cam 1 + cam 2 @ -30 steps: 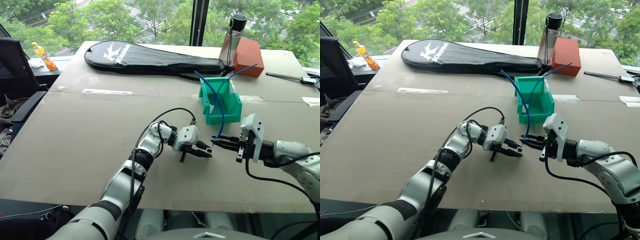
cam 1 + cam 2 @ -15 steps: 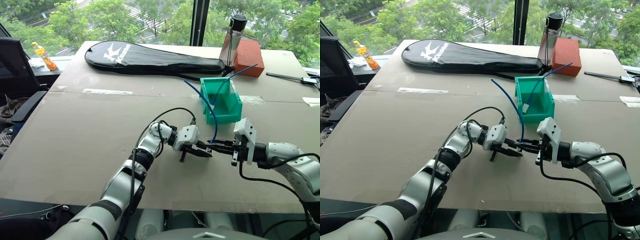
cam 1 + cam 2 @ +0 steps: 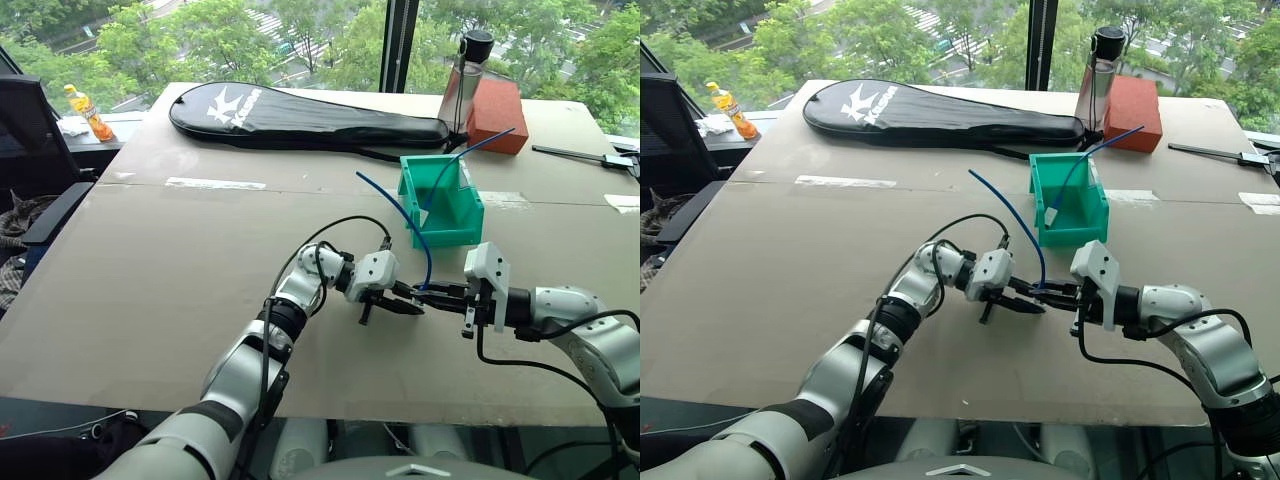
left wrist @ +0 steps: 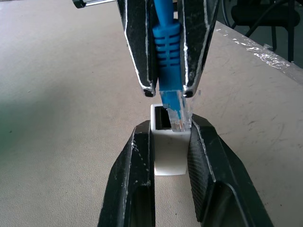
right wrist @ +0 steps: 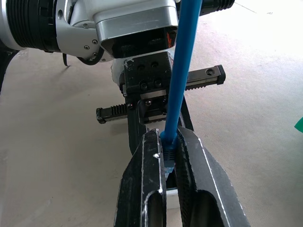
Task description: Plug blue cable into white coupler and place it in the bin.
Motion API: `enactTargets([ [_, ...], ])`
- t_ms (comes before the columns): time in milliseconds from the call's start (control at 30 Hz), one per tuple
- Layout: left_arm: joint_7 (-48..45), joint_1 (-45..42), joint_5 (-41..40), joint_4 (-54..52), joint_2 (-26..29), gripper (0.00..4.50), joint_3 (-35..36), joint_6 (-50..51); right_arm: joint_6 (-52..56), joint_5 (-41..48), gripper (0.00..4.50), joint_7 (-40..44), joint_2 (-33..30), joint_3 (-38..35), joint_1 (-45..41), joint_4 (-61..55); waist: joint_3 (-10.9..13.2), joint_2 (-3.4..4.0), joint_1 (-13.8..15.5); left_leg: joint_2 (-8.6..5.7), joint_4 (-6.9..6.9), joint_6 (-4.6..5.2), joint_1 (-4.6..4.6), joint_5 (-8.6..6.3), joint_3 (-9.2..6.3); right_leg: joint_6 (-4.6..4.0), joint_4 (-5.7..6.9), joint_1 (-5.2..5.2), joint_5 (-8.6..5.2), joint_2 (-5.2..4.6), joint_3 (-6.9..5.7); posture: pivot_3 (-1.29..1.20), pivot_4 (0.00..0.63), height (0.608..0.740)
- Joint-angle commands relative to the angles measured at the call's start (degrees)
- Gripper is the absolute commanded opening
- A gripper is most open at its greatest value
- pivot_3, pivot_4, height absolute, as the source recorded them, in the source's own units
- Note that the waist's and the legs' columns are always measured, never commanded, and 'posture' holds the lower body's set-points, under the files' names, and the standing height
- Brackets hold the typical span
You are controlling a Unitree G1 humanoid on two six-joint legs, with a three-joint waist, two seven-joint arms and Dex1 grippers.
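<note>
My left gripper [image 3: 412, 304] is shut on the white coupler [image 4: 169, 153], a tiny white block with its dark opening facing my right gripper [image 3: 428, 292]. The right gripper is shut on the plug end of the blue cable [image 3: 405, 210]. In the left wrist view the clear plug tip [image 4: 176, 113] sits at the mouth of the coupler's opening, a little off to one side. From the plug the cable arcs up and away to the left. The teal bin [image 3: 447, 236] stands just beyond both grippers.
A second, straighter blue cable [image 3: 482, 144] leans out of the bin toward the red-brown block [image 3: 497, 112]. A bottle [image 3: 462, 88] and a black racket case [image 3: 300, 115] lie at the table's far side. An orange drink bottle [image 3: 88, 112] stands far left.
My right gripper has come left with the cable until the plug meets the coupler. The cable's free end has swung left, away from the bin. The left gripper has stayed still.
</note>
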Motion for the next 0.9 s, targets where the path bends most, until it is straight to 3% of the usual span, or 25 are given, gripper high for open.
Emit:
enactTargets([
  [33, -0.29, 0.68, 0.07, -1.9, 0.19, 0.35, -0.18, 0.14, -0.54, -2.02, 0.0, 0.88, -0.29, 0.14, -0.74, 1.63, 0.0, 0.0, -0.01, 0.0, 0.0, 0.0, 0.0, 0.0, 0.0, 0.0, 0.0, 0.0, 0.0, 0.0, 0.0, 0.0, 0.15, 0.74],
  [900, -0.63, 2.08, -0.38, -4.51, 1.25, 0.35, -0.22, 1.72, -3.71, -6.73, 0.0, 3.71, -0.19, 3.01, 1.59, 1.99, -0.03, -0.01, -0.09, 0.01, 0.0, 0.0, 0.06, 0.0, -0.01, -0.01, 0.04, 0.01, 0.0, 0.04, -0.01, 0.0, 0.15, 0.74],
])
